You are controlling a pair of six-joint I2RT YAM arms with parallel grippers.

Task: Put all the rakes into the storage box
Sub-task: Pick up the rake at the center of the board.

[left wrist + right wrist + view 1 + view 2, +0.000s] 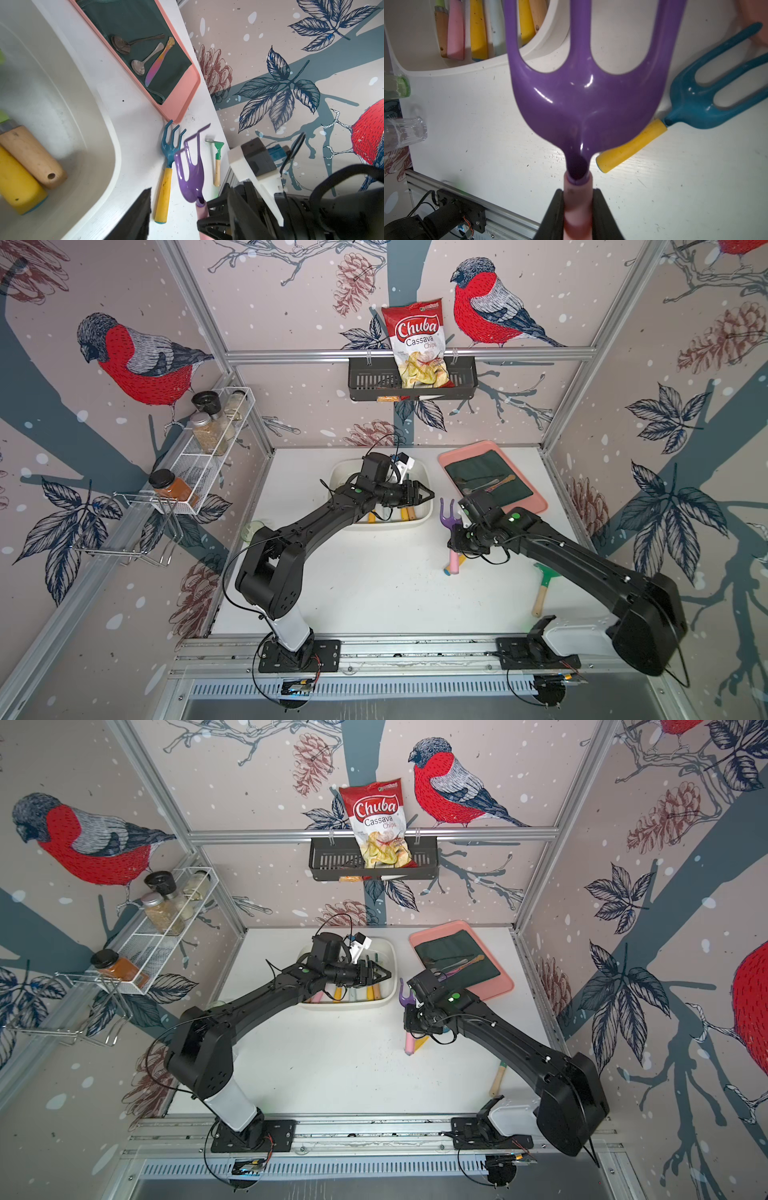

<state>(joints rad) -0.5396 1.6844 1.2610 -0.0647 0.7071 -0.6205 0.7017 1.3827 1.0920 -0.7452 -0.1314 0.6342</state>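
Note:
The rake (449,515) (405,995) has a purple three-tined head and a pink handle. My right gripper (456,540) (578,197) is shut on the pink handle just below the head. The rake is tilted, tines pointing toward the back, its handle end low over the table. The storage box (415,522) (390,952), a white tub, stands left of the rake and holds several tool handles. My left gripper (426,494) (188,193) hovers open over the box's right rim, holding nothing. The rake (192,176) (583,99) shows in both wrist views.
A blue hand fork with a yellow handle (164,187) (695,104) lies on the table under the rake. A green tool with a wooden handle (542,589) lies to the right. The pink tray (523,497) with dark cloth and spoons sits back right. A glass (252,529) stands left.

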